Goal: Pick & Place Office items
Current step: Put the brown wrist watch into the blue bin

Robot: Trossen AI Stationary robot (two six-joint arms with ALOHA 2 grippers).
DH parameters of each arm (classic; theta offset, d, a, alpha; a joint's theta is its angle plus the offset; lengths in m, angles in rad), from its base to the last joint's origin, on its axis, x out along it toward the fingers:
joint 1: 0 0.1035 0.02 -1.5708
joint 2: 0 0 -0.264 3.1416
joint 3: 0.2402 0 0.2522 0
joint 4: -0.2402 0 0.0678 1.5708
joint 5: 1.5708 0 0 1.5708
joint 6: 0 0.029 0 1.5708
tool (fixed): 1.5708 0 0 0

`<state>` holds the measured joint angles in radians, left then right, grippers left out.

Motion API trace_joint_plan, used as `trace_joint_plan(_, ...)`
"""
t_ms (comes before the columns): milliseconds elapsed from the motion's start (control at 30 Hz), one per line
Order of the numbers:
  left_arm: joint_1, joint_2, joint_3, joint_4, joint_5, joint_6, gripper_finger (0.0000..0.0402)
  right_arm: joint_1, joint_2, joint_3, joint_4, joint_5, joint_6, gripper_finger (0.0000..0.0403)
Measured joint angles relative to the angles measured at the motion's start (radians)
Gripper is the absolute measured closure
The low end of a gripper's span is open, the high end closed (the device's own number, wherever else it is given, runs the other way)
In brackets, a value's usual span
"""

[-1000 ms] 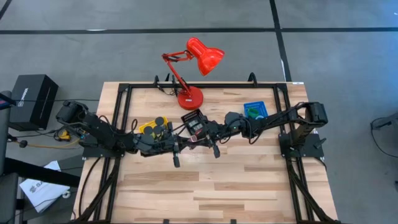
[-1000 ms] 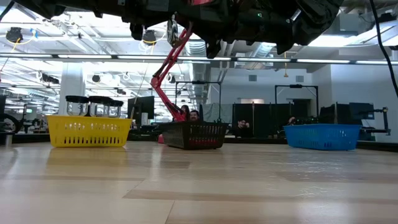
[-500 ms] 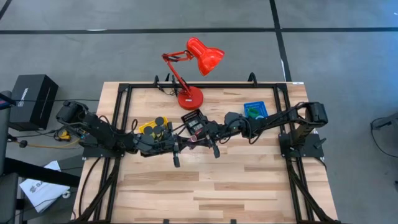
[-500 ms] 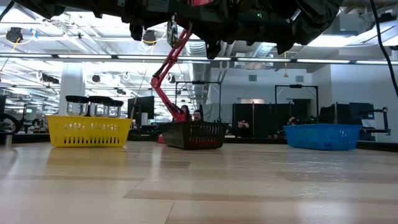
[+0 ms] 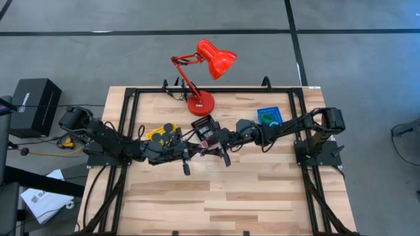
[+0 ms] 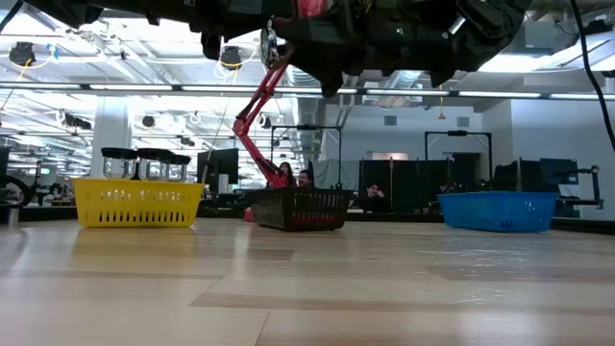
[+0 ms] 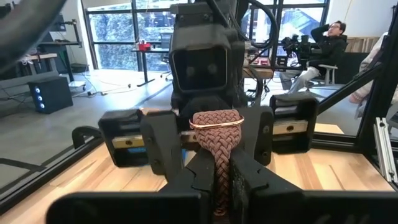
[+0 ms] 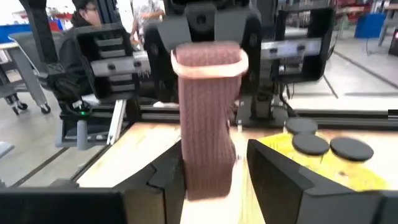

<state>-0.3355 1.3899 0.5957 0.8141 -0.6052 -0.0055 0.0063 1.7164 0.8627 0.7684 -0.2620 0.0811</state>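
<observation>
Wooden bench (image 5: 216, 196), red desk lamp (image 5: 203, 72) at its far edge; above the bench's middle the two arms meet, left hand (image 7: 222, 180) clenched on a brown braided strap (image 7: 216, 146), right hand (image 8: 217, 177) released around the same strap, fingers apart.

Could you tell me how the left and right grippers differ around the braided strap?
The left gripper is shut on the braided strap; the right gripper stands open, one finger clear of it. The left reaches from the left of the table, the right from its right. Both meet above the table.
</observation>
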Motion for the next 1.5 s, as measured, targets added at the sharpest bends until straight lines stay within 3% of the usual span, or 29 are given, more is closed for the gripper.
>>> trace_joint_plan(167, 0.000, 0.000, 0.000, -0.004, 0.001, 0.000, 0.0393, 0.000, -0.001, 0.000, 0.034, 0.001, 0.003, 0.0270)
trace_joint_plan(500, 0.000, 0.000, -0.002, -0.009, 0.001, 0.000, 0.0387, -0.008, -0.001, 0.001, 0.005, 0.001, 0.000, 0.0396)
trace_joint_plan(667, 0.000, 0.000, -0.002, -0.007, 0.003, -0.003, 0.0364, -0.009, -0.001, 0.001, 0.005, 0.007, -0.003, 0.0394)
trace_joint_plan(1033, -0.006, 0.000, -0.002, -0.011, 0.004, -0.030, 0.0275, -0.023, -0.001, 0.001, 0.002, 0.054, -0.003, 0.0400)
trace_joint_plan(1233, -0.006, 0.000, -0.002, -0.011, 0.008, -0.030, 0.0251, -0.023, -0.005, 0.001, -0.004, 0.054, -0.002, 0.0401)
trace_joint_plan(1500, -0.014, 0.000, -0.002, -0.013, 0.006, -0.030, 0.0237, -0.023, -0.143, 0.002, -0.215, 0.057, -0.002, 0.0402)
